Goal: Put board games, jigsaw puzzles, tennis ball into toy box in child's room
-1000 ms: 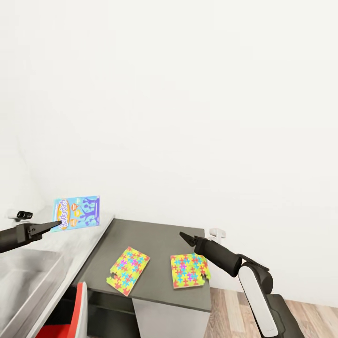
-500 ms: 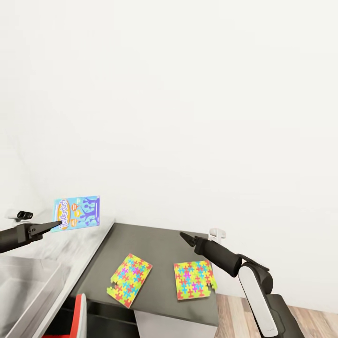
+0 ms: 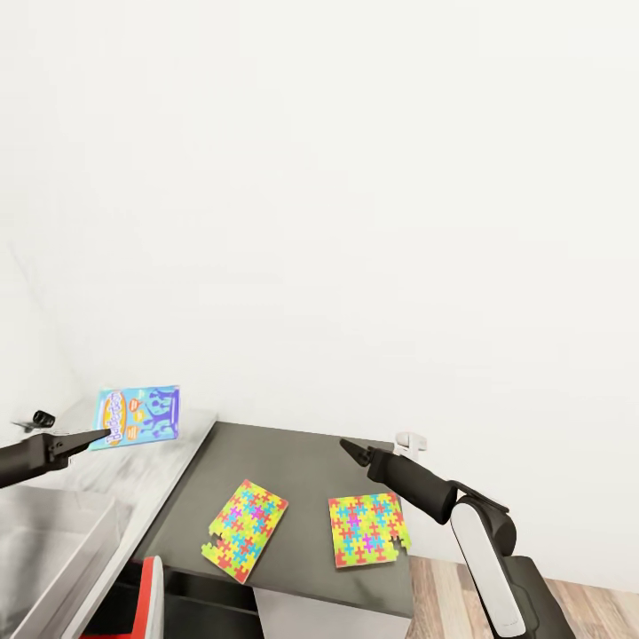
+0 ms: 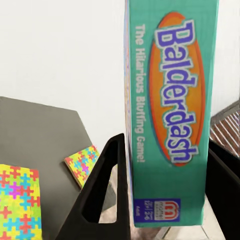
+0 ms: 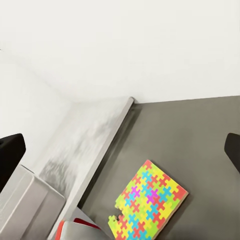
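White wall behind, wood floor low at right. Your left gripper (image 3: 105, 435) holds blue Balderdash box (image 3: 138, 415) up over pale grey desk top (image 3: 169, 453), fingers (image 4: 102, 200) clamped on box edge, one each side. Left wrist view shows name on green spine; head view shows blue front. Toy box (image 3: 44, 532) sits below left arm. Two jigsaw puzzles (image 3: 245, 530) (image 3: 366, 530) lie flat on lower dark grey section (image 3: 302, 461), apart. Your right gripper (image 3: 348, 446) hovers above right puzzle, fingers (image 5: 10, 155) wide apart in wrist view, holding nothing. Red chair (image 3: 149, 599) at bottom.
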`<state>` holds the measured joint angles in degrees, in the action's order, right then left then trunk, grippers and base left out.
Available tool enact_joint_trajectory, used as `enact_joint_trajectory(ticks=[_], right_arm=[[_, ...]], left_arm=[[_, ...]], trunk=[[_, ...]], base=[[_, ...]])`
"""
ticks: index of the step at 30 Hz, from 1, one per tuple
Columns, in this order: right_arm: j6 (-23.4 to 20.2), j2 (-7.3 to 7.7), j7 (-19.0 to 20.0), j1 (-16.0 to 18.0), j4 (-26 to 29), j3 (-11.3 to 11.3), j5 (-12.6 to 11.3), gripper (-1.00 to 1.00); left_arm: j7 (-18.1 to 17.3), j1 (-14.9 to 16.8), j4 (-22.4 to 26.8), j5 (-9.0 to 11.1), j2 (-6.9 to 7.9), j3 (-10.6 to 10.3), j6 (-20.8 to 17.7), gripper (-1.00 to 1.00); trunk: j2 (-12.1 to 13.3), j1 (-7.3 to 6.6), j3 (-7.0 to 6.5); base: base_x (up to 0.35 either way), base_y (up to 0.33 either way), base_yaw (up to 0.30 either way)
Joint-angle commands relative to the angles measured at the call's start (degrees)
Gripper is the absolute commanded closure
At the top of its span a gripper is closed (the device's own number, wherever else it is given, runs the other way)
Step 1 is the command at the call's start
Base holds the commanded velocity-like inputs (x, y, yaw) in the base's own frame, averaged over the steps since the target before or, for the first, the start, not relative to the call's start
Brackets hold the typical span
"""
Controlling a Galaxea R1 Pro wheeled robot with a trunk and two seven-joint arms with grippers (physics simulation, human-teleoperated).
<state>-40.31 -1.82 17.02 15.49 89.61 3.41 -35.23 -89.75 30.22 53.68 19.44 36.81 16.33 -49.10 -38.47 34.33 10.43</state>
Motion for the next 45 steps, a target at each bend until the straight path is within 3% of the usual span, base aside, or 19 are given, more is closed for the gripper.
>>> enact_joint_trajectory(ticks=[1, 6, 9, 11, 14, 19, 25, 28, 31, 45], right_arm=[[-0.3, -0.03, 0.1, 0.1, 0.0, -0.1, 0.0, -1.0], [-0.4, -0.03, 0.1, 0.1, 0.0, -0.1, 0.0, -1.0], [-0.4, -0.03, 0.1, 0.0, 0.0, -0.1, 0.0, -1.0], [-0.4, -0.03, 0.1, 0.1, 0.0, -0.1, 0.0, -1.0], [-0.5, -0.03, 0.1, 0.1, 0.0, -0.1, -0.1, -1.0], [-0.6, -0.03, 0.1, 0.1, -0.1, -0.1, 0.0, -1.0], [-0.5, -0.03, 0.1, 0.1, -0.1, -0.1, 0.0, -1.0], [-0.5, -0.03, 0.1, 0.1, -0.1, -0.1, 0.0, -1.0], [-0.5, -0.03, 0.1, 0.1, -0.1, -0.1, 0.0, -1.0], [-0.5, -0.03, 0.1, 0.1, -0.1, -0.1, 0.0, -1.0]], left_arm=[[-0.2, 0.1, -0.4, -0.8, 0.35, 0.1, -0.2, 1.0], [-0.2, 0.2, -1.5, -2.8, 1.48, 0.1, 0.5, 1.0], [-0.2, 0.3, -1.7, -4.5, 3.94, 0.1, 0.5, 1.0], [-0.2, 0.3, -1.8, -5.2, 6.0, 0.2, 0.4, 1.0], [-0.2, 0.3, -1.8, -5.5, 10.87, 0.2, 0.3, 1.0], [-0.2, 0.3, -1.8, -5.7, 15.85, -0.1, 0.4, 1.0], [-0.2, 0.2, -1.7, -6.7, 17.74, -1.5, 1.3, 1.0], [-0.2, 0.2, -1.7, -8.9, 17.99, -4.7, 3.3, 1.0], [-0.2, 0.2, -1.7, -9.9, 17.87, -6.6, 4.4, 1.0], [-0.2, 0.2, -1.7, -10.3, 17.24, -7.5, 5.7, 1.0]], trunk=[[-0.1, 0.02, 0.09], [-0.1, 0.02, 0.09], [-0.1, 0.02, 0.09], [-0.1, 0.02, 0.09], [-0.1, 0.02, 0.09], [-0.1, 0.02, 0.09], [-0.1, 0.02, 0.09], [-0.1, 0.02, 0.09], [-0.1, 0.02, 0.09], [-0.1, 0.02, 0.09]], base=[[0.0, 0.0, 0.0], [0.0, 0.0, 0.0], [0.0, 0.0, 0.0], [0.0, 0.0, 0.0], [0.0, 0.0, 0.0], [0.0, 0.0, 0.0], [0.0, 0.0, 0.0], [0.0, 0.0, 0.04], [0.0, 0.0, 0.2], [-0.08, 0.0, 0.101]])
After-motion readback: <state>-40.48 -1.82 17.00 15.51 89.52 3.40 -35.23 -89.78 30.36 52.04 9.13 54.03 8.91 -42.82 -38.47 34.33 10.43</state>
